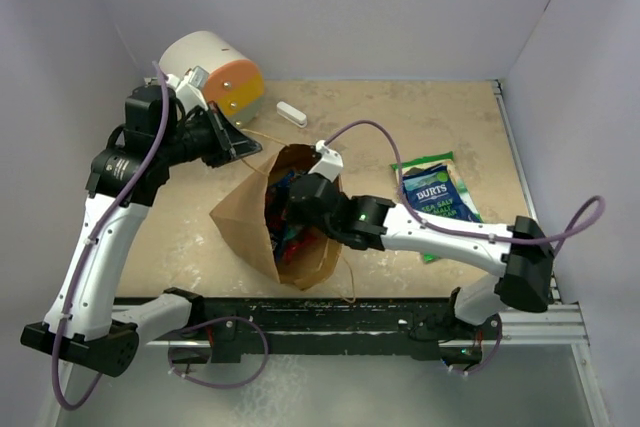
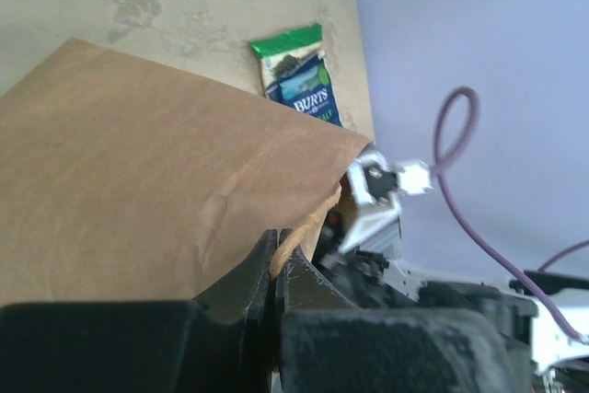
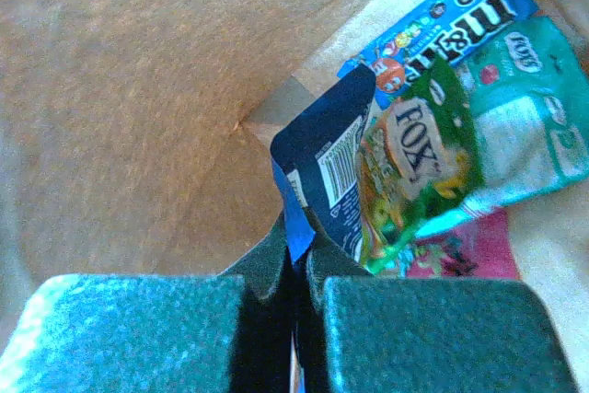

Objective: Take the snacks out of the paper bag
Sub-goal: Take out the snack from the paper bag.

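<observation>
1. Left gripper (image 2: 276, 242): the jaws are pressed together on the handle of the paper bag (image 1: 243, 215), with the thin brown cord pinched between the fingers. Treat this as a brace. It holds the mouth up and open and, by judgement, stops the bag sliding when a packet is pulled.

2. Paper bag: it sits tipped near the middle of the table (image 1: 400, 117), its mouth turned towards the right arm. Snacks show inside in the top view.

3. Right gripper (image 3: 296, 238): it is reached inside the bag, jaws narrow and clamped on the corner of a dark blue packet (image 3: 322, 140). A corner grip suits a flat wrapper, but expect the packet to swing or slip on withdrawal.

4. Remaining contents: a blue M&M's packet (image 3: 451, 16), a green Fox's packet (image 3: 414, 163), a teal packet (image 3: 534, 126) and a pink packet (image 3: 469, 250) lie against the bag's inner wall, overlapping. The green one rests on the held packet and may drag out with it.

5. Burts chip bag (image 1: 440, 197): it lies flat on the table to the right of the paper bag, already out.

6. Surface and room: the table is tan and mottled. A white-and-orange cylinder (image 1: 210, 72) and a white bar (image 1: 291, 113) sit at the far left. Pale walls (image 1: 330, 7) enclose three sides.
</observation>
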You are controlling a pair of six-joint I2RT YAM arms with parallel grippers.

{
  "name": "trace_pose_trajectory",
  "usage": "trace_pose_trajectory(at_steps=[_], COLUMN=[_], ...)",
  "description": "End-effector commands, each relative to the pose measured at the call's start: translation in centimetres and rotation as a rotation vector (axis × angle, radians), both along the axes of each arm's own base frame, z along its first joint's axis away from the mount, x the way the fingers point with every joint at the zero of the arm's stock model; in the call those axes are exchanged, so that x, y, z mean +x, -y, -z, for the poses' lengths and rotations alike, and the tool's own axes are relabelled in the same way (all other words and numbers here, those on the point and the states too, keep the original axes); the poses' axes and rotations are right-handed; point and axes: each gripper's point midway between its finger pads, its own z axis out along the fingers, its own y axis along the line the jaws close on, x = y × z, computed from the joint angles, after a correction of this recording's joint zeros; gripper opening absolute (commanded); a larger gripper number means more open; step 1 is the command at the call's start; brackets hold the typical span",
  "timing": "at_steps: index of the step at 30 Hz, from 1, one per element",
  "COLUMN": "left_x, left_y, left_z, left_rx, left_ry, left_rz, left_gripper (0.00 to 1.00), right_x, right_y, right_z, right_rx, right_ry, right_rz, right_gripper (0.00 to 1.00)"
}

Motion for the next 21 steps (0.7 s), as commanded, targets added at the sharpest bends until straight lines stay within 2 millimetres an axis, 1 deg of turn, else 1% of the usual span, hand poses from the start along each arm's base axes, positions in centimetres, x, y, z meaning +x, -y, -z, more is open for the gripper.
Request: trace_pose_trajectory(at_steps=[1, 4, 8, 10, 13, 16, 21], left_x=[1.5, 1.9, 2.2, 2.2, 2.4, 2.6, 2.9], left_y=[-1.8, -2.7, -3.0, -3.2, -3.5, -4.0, -4.7], left_z=[-2.2, -2.1, -1.7, -1.5, -1.7, -1.7, -0.7], left_rx=[0.037, 0.072, 0.107, 0.120, 0.137, 0.165, 0.219], left_ry=[0.080, 0.093, 0.094, 0.093, 0.113, 0.123, 0.099], left_rz=[-0.138, -0.180, -0.183, -0.190, -0.200, -0.214, -0.238], left_gripper=[0.00, 0.00, 0.00, 0.00, 0.00, 0.00, 0.00], right_x=[-0.7, -1.1, -1.2, -0.9, 0.0, 0.8, 1.6], right_y=[3.0, 3.8, 5.8, 7.0, 9.3, 11.1, 13.2], right_z=[-4.5, -6.3, -8.8, -10.0, -11.6, -14.3, -19.1], right_rx=[-0.022, -0.060, -0.094, -0.097, -0.105, -0.078, -0.004], right_ry=[0.034, 0.071, 0.115, 0.130, 0.148, 0.189, 0.235], right_rz=[-0.016, -0.079, -0.100, -0.093, -0.064, -0.062, -0.106], right_gripper=[0.00, 0.00, 0.00, 0.00, 0.00, 0.00, 0.00])
